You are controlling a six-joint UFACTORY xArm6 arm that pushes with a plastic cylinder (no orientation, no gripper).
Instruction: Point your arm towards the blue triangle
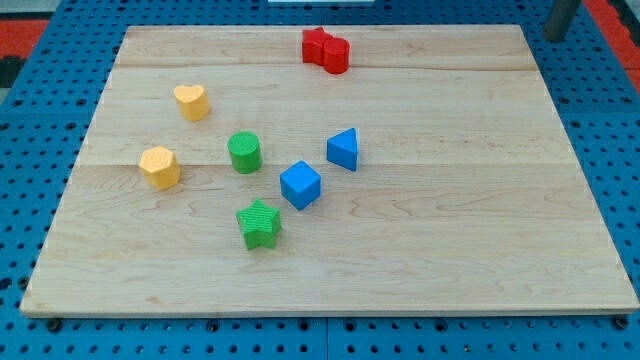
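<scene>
The rod's tip does not show anywhere on the board; only a grey post (560, 18) stands at the far right corner, its end pointing down and touching none of the blocks, and whether that belongs to the arm cannot be told, nor can how high its end is or whether it touches the table.

The blue triangle (343, 149) sits near the middle of the wooden board (480, 250), slightly right of centre. Just to its near left lies the blue cube (300, 185), close but apart. Further left stands the green cylinder (244, 152), with the green star (259, 224) nearer the viewer. Two yellow blocks (190, 101) (160, 167) lie at the left, and two red blocks near the far edge.

The triangle looks a small, light, rigid piece that would likely slide easily on the smooth wood. Its open right and far sides seem the best line of approach.
</scene>
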